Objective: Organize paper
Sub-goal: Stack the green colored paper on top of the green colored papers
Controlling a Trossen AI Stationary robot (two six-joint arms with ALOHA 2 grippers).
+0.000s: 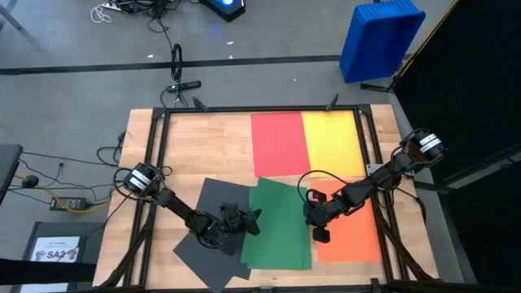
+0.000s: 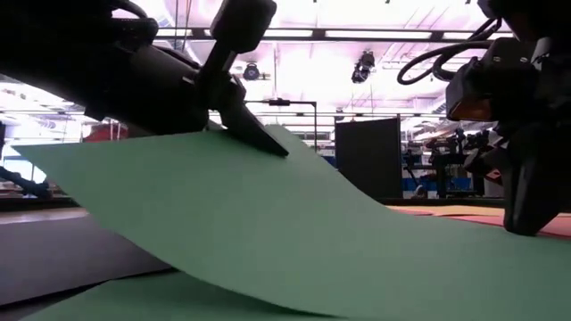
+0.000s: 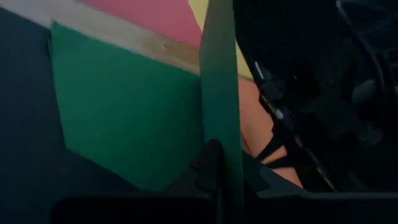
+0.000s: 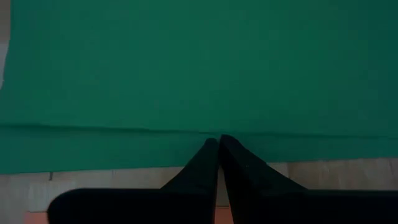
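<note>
Two tools: the left tool [image 1: 244, 221], clamped on a thin green paper sheet's [image 1: 277, 224] lifted edge, could crease it; the right tool [image 1: 319, 232] rests closed, empty.

Overhead, table-level and two close wrist views share the green paper [image 1: 277, 224]

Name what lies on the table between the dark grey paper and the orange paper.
In the high view, green paper lies between the dark grey paper and the orange paper, overlapping only the dark grey paper.
</note>
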